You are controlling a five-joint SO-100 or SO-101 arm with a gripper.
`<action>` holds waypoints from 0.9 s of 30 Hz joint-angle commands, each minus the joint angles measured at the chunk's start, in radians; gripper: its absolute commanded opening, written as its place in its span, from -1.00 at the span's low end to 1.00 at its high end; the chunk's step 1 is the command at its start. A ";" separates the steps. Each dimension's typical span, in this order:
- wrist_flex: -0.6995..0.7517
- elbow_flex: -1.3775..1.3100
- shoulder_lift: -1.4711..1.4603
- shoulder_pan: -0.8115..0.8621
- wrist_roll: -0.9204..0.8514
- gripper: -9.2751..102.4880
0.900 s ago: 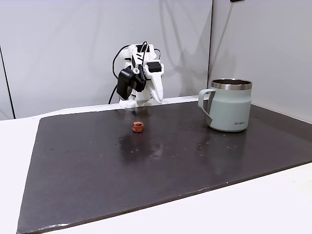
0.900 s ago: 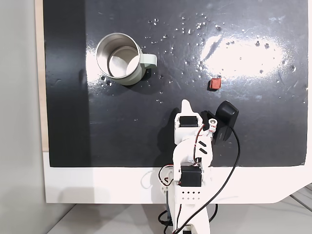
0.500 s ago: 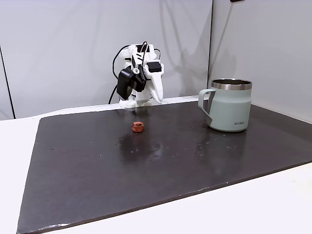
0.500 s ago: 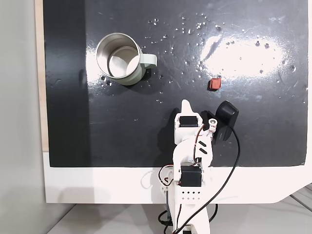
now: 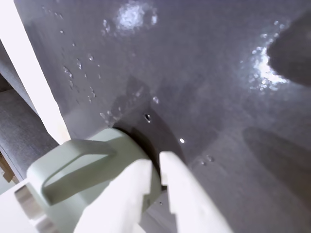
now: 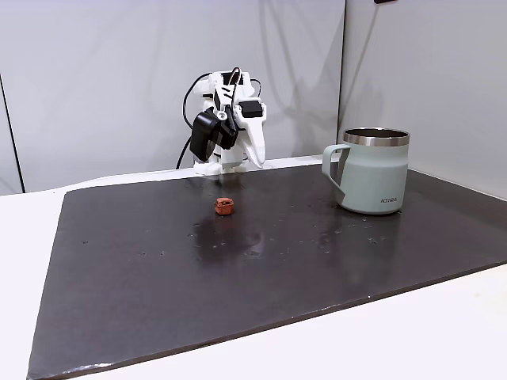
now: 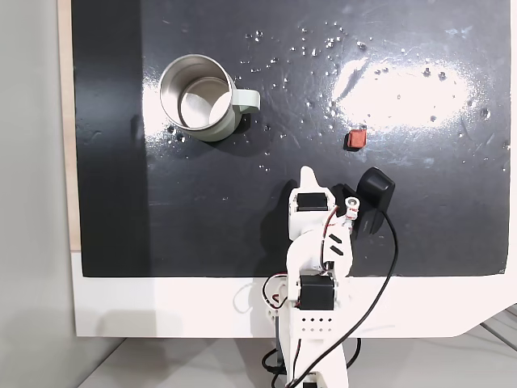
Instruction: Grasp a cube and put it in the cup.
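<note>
Hand [image 5: 154, 167] empty, fingers nearly together; the cube [image 7: 354, 140] sits right of it, so a narrow opening could nudge it away.

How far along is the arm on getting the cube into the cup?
Nothing looks done yet. The cube lies on the dark mat, apart from the cup, whose inside looks empty from above. The gripper, fingers nearly together, holds nothing and sits folded near the base. Reaching, grasping and dropping all remain.

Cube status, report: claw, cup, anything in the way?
Claw empty, folded near the arm's base, fingers nearly together. Small terracotta cube loose on the dark mat. Pale grey-green steel-rimmed mug upright, empty. Nothing between them.
</note>
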 commanded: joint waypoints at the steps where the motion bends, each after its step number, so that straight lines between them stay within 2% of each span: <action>1: 0.058 -0.173 0.009 0.006 -0.020 -0.83; 5: 0.137 -0.377 -0.091 0.005 -0.038 -0.83; 10: 0.229 -0.614 -0.288 0.084 -0.106 -0.83; 18: 0.262 -0.870 -0.629 0.253 -0.202 -0.83; 27: 0.333 -1.147 -1.022 0.267 -0.281 -0.83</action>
